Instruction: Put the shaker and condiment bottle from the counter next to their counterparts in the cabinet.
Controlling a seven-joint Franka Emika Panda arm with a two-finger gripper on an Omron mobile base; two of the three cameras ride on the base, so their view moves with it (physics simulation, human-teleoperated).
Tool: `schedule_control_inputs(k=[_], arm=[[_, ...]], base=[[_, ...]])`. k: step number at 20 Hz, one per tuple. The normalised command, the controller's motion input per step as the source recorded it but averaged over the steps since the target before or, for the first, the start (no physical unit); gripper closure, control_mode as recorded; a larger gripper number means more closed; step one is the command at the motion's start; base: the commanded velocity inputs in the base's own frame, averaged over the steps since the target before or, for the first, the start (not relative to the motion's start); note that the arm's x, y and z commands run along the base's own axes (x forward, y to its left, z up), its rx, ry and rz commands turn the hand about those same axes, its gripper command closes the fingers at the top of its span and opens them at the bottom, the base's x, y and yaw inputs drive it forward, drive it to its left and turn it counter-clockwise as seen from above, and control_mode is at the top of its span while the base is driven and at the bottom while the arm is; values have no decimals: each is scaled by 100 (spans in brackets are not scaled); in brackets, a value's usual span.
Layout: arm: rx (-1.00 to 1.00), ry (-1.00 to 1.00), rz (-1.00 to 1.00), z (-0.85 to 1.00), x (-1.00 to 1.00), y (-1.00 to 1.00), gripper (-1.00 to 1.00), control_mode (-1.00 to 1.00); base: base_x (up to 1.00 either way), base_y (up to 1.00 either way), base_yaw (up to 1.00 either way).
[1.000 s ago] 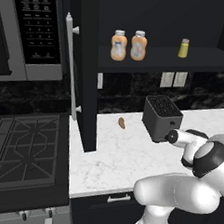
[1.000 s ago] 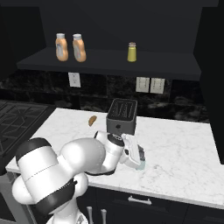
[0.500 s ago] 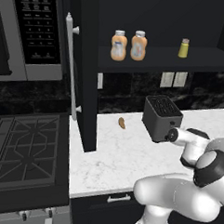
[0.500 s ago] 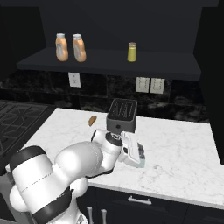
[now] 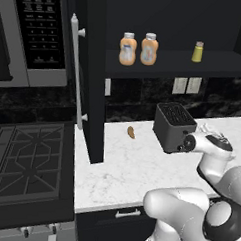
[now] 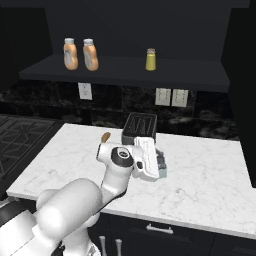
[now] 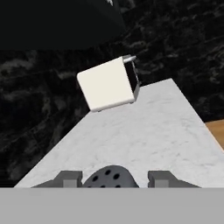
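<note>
My gripper (image 7: 114, 179) is shut on the pale blue-grey shaker (image 7: 109, 175); its perforated grey cap shows between the two fingertips. From the right base view, the gripper (image 6: 160, 161) holds the shaker (image 6: 162, 171) just above the marble counter (image 6: 205, 175), to the right of the toaster. On the cabinet shelf (image 5: 170, 62) two near-identical orange bottles (image 5: 127, 49) (image 5: 149, 49) stand side by side, with a yellow-green shaker (image 5: 197, 52) apart to their right. I cannot tell which one is the condiment bottle from the counter.
A black toaster (image 5: 175, 126) and a small brown item (image 5: 131, 132) sit on the counter. The open cabinet door (image 5: 90, 76) with its silver handle hangs left of the shelf, with the microwave (image 5: 39, 33) and stove (image 5: 25, 157) beyond it. A white box (image 7: 109, 85) stands at the counter's far end.
The hand has risen from low over the counter, carrying the shaker with it. The bottles and shaker on the shelf have not moved.
</note>
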Motion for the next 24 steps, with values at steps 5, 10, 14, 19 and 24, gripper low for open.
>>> schedule_control_inputs(k=[5, 10, 14, 19, 24], arm=[[-7, -11, 6, 83, -18, 0, 100, -100], [-5, -12, 7, 91, -25, 4, 100, -100], [-5, -13, 8, 93, -30, 13, 100, -100], [-3, -8, 13, 93, -22, 25, 100, -100], [0, 0, 20, 92, -6, 29, 100, -100]], base=[[0, 0, 0], [0, 0, 0], [0, 0, 0], [0, 0, 0], [0, 0, 0]])
